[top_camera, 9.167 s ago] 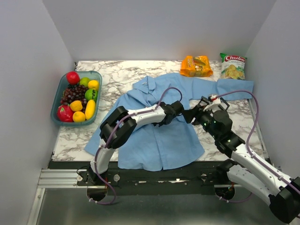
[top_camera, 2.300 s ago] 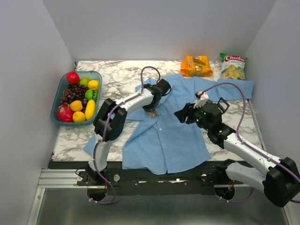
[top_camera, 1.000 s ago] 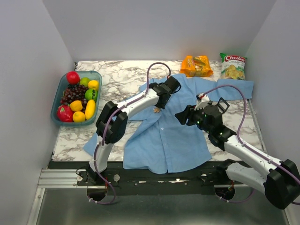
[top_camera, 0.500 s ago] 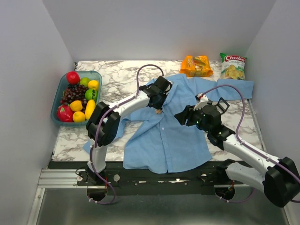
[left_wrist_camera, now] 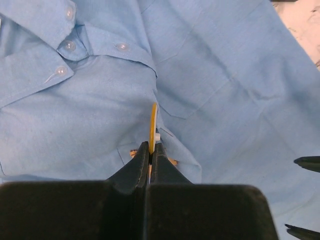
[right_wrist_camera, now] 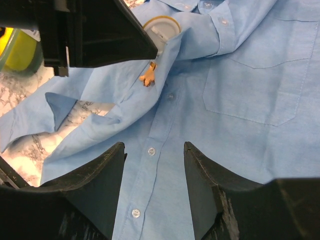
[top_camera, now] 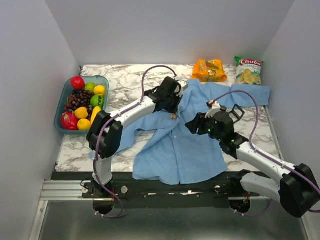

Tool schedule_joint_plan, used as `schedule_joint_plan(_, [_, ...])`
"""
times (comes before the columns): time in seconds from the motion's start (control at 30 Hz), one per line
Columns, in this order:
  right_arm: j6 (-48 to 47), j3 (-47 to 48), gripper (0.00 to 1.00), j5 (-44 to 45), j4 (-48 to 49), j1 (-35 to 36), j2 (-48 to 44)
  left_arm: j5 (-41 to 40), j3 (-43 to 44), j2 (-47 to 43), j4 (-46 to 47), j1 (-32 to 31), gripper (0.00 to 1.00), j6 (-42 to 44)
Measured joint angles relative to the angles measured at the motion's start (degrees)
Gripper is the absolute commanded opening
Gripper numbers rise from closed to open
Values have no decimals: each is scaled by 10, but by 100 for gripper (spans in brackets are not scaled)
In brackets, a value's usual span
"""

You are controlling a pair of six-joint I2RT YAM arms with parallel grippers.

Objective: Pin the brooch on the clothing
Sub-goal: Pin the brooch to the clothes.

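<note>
Currently my left gripper [left_wrist_camera: 150, 147] is pinched on a yellow ring [left_wrist_camera: 153, 120], holding up the shirt [top_camera: 175, 150] fold below the collar, probably so the brooch [right_wrist_camera: 148, 75] hangs exposed. My right gripper [right_wrist_camera: 154, 147] hovers just nearer, jaws apart.

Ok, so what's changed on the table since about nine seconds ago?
The left gripper rose a little and moved right, still shut on a yellow ring; the collar end was dragged right and the front rumpled. The brooch now shows on the shirt front. The right gripper hardly moved; fruit tub, orange pack and chips bag stayed put.
</note>
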Motion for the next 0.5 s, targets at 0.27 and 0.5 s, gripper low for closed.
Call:
schedule_joint_plan(0.27, [0, 0, 62, 0, 1, 0, 5, 40, -7, -14, 18, 7, 0, 5])
schedule_joint_plan(0.5, [-10, 1, 62, -42, 49, -30, 62, 126, -61, -40, 24, 28, 0, 30])
